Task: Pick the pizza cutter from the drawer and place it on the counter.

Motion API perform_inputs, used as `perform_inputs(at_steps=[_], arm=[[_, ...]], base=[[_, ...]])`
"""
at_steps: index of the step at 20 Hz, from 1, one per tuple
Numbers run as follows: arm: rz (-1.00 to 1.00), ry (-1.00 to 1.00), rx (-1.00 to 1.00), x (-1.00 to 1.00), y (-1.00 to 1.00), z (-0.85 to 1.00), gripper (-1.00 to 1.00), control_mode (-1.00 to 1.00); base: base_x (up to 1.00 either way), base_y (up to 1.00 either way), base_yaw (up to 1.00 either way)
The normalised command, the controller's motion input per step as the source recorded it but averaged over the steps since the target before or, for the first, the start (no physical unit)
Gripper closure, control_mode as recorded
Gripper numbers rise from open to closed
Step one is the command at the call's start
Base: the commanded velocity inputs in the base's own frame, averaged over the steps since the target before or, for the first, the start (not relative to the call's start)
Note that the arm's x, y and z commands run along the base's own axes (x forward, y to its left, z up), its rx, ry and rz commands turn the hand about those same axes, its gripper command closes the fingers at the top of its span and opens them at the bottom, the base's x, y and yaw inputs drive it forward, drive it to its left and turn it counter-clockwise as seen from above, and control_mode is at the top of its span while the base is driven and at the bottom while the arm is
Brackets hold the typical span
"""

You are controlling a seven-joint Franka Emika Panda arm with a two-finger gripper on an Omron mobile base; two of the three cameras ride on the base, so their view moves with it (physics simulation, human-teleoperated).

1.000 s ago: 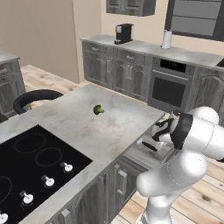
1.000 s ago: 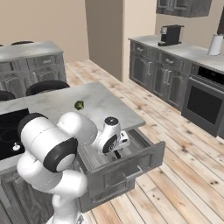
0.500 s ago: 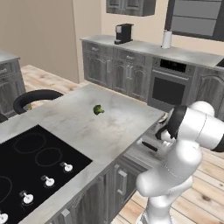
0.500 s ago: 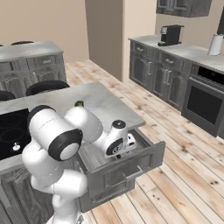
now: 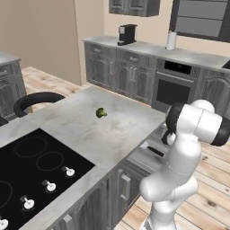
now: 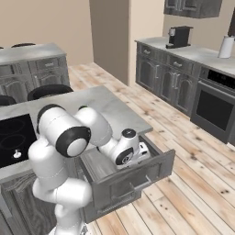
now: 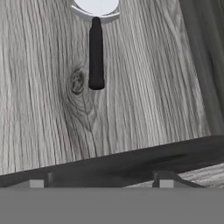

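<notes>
The arm is bent right over the open drawer [image 6: 133, 176], with the tool [image 7: 99, 183] pointing straight down into it, so I'd guess it's pushing the drawer further open from inside its front. In the hand view the two finger tips [image 7: 37, 183] sit well apart with nothing between them, so it's spread open and holding nothing. Just past them, flat on the wood-grain drawer bottom, lies the pizza cutter [image 7: 96, 52]: black handle toward the tool, round blade at the far end, half out of the picture. Lying flat with the handle nearest makes it an easy target, I think, though the tool looks like it needs to shift forward to get over the handle.

Beyond the drawer is the counter [image 5: 76, 123], where the cutter should end up. Count-wise: one cutter, one open drawer, one broccoli floret [image 5: 101, 112] sitting alone mid-counter, one black cooktop [image 5: 31, 170] with four white knobs in a row. Further back, one coffee machine [image 5: 126, 34] on the wall counter.
</notes>
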Motion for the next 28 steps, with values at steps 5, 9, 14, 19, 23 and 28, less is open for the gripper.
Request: perform_inputs(at_steps=[5, 9, 14, 19, 23, 28], arm=[[0.08, 0.0, -0.16, -0.3, -0.57, -0.16, -1.0, -1.0], [0.12, 0.0, -0.17, -0.48, -0.67, -0.18, -1.0, -1.0], [0.11, 0.0, -0.12, -0.45, -0.69, -0.18, -1.0, -1.0], [0.04, -0.05, -0.02, -0.15, -0.45, 0.18, -1.0, -1.0], [0.01, -0.04, 0.05, 0.0, -0.13, 0.57, -1.0, -1.0], [0.03, 0.0, 0.15, 0.07, 0.08, 0.35, -1.0, -1.0]], base=[[0.0, 0.0, 0.0], [0.0, 0.0, 0.0], [0.0, 0.0, 0.0], [0.0, 0.0, 0.0], [0.0, 0.0, 0.0], [0.0, 0.0, 0.0]])
